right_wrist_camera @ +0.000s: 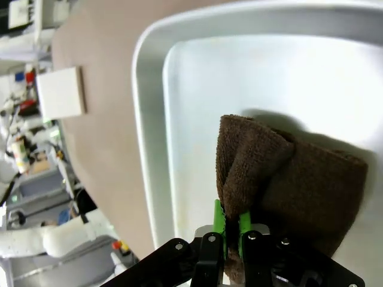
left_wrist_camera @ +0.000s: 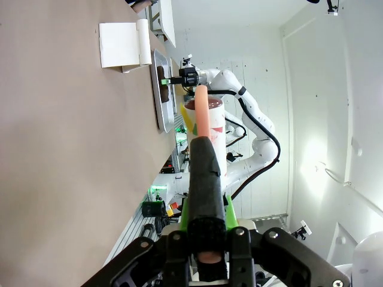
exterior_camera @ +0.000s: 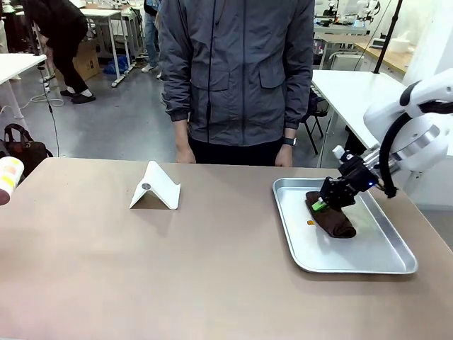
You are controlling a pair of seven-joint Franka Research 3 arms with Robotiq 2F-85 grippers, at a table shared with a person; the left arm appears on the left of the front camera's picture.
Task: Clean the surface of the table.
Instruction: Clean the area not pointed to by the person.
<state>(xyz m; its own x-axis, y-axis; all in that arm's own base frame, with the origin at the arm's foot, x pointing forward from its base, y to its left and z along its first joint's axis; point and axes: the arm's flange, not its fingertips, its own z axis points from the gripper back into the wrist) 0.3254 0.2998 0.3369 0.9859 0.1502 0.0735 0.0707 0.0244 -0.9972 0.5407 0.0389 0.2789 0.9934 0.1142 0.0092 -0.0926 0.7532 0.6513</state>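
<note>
The brownish-taupe table [exterior_camera: 141, 269] stretches across the front view. At its right end lies a silver tray [exterior_camera: 375, 262] holding a folded brown cloth [exterior_camera: 338, 221]. My right gripper [exterior_camera: 322, 205] reaches down into the tray and is shut on a raised fold of the cloth [right_wrist_camera: 287, 173], its green pads [right_wrist_camera: 219, 218] pinching the fabric. At the far left edge, off the table, my left gripper [left_wrist_camera: 202, 149] is shut on the black head of a white spray bottle [left_wrist_camera: 216, 122] with coloured print; the same bottle [exterior_camera: 8, 176] peeks in at the picture's edge.
A white folded stand [exterior_camera: 156, 188] sits on the table left of the middle. A person in a grey jacket [exterior_camera: 237, 71] stands at the far side, hands near the table edge. A tiny orange speck [exterior_camera: 310, 223] lies in the tray beside the cloth.
</note>
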